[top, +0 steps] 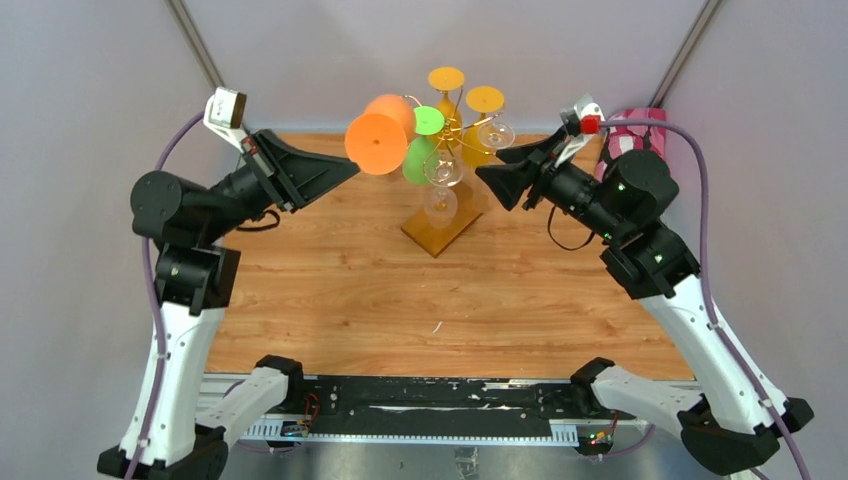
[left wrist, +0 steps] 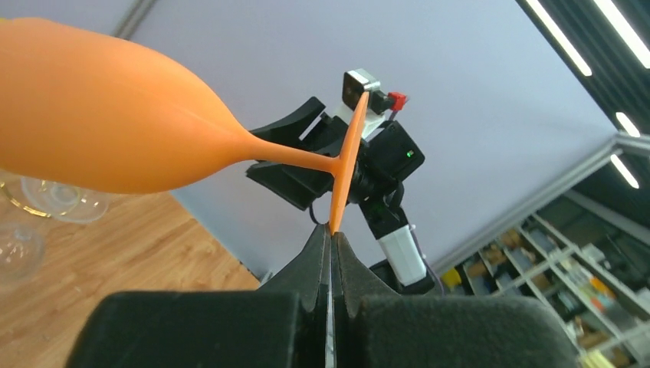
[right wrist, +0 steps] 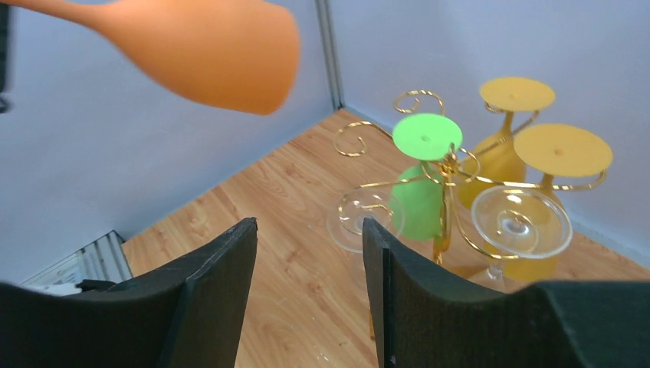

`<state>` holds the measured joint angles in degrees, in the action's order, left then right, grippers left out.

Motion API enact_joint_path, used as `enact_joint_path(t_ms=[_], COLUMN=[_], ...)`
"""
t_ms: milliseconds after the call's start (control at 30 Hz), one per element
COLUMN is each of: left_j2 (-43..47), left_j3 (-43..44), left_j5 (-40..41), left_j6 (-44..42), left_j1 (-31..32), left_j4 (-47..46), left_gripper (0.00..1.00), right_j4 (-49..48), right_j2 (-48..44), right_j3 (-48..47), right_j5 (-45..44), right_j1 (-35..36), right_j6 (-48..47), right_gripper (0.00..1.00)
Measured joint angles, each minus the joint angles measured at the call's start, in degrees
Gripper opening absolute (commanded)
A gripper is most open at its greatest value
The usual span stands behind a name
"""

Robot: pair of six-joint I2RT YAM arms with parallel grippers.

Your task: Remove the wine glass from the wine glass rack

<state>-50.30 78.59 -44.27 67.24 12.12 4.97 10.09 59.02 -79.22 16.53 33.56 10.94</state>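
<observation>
- While the left gripper (left wrist: 331,234) was clamped tight on the edge of the flat foot of the matte orange wine glass (left wrist: 100,115), the glass hung in the air on its side, its bowl filling the upper left of the left wrist frame
- From the right wrist, the orange bowl sat in the upper left of the frame, apart from the thin gold wire rack (right wrist: 444,165) with curled arms at centre right; no wire touched it
- From above, the glass was just left of the rack near the top centre, over the brown wooden table (top: 330,290)
- The right gripper (right wrist: 309,230) had its jaws apart with nothing between them, pointed toward the rack
- A green glass (right wrist: 420,203), two yellow glasses (right wrist: 517,96) and two clear glasses (right wrist: 521,222) hung upside down on the rack
- By my judgement the lift-off itself was done; what was left, if anything, was carrying the orange glass well clear and setting it down
</observation>
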Motion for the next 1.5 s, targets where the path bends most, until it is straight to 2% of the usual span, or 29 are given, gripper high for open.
enact_joint_path(t_ms=[200, 267, 333, 467, 533, 600, 767, 933, 1033, 1167, 1400, 1433, 1500], left_j2=[-7.3, -9.6, -12.0, -18.4, -20.4, -21.0, -19.3, -17.6, -17.6, -18.2, -18.5, -18.5, -18.5], left_j3=[-2.5, -4.4, -6.0, -6.9, -7.2, -8.3, -12.2, -13.3, -13.2, -13.3, -13.3, -13.3, -13.3], left_j5=[-9.8, -13.3, -16.3, -19.6, -20.5, -21.2, -23.1, -23.7, -23.7, -23.7, -23.7, -23.7, -23.7], left_j6=[2.4, 5.1, 10.3, 28.0, 33.7, 36.6, 37.9, 36.8, 36.3, 36.2, 36.0, 36.0, 36.0], left_j1=[0.2, 0.4, 0.5, 0.8, 1.2, 1.7, 3.2, 3.9, 4.4, 4.6, 4.6, 4.6, 4.6], left_j4=[-17.5, -26.0, -36.9, -67.3, -76.4, -81.7, -88.6, -90.9, -91.4, -91.4, -91.4, -91.4, -91.4], left_gripper=[0.00, 0.00, 0.00, 0.00, 0.00, 0.00, 0.00, 0.00, 0.00, 0.00, 0.00, 0.00, 0.00], right_j4=[-6.2, -8.8, -10.7, -15.1, -18.7, -24.3, -41.9, -73.4, -84.6, -91.1, -95.5, -95.8, -96.0], right_j2=[-3.3, -3.3, -3.0, -1.3, -0.2, 1.3, 6.6, 16.8, 21.2, 23.2, 22.3, 22.4, 22.4], right_j3=[2.1, 3.0, 4.1, 4.9, 4.9, 4.9, 4.7, 1.9, 0.5, 0.5, 0.2, 0.0, -0.3], right_j5=[10.4, 14.0, 17.8, 27.2, 31.8, 37.2, 47.9, 54.4, 55.5, 57.0, 57.6, 57.6, 57.5], right_j1=[-2.8, -4.5, -6.5, -14.6, -19.0, -23.3, -26.3, -26.3, -25.7, -23.0, -16.4, -15.9, -14.9], right_j6=[0.4, 0.7, 1.0, 3.4, 5.9, 9.9, 23.4, 51.1, 62.6, 70.6, 74.2, 74.6, 75.0], right_gripper=[0.58, 0.58, 0.58, 0.58, 0.58, 0.57, 0.56, 0.51, 0.49, 0.49, 0.48, 0.46, 0.35])
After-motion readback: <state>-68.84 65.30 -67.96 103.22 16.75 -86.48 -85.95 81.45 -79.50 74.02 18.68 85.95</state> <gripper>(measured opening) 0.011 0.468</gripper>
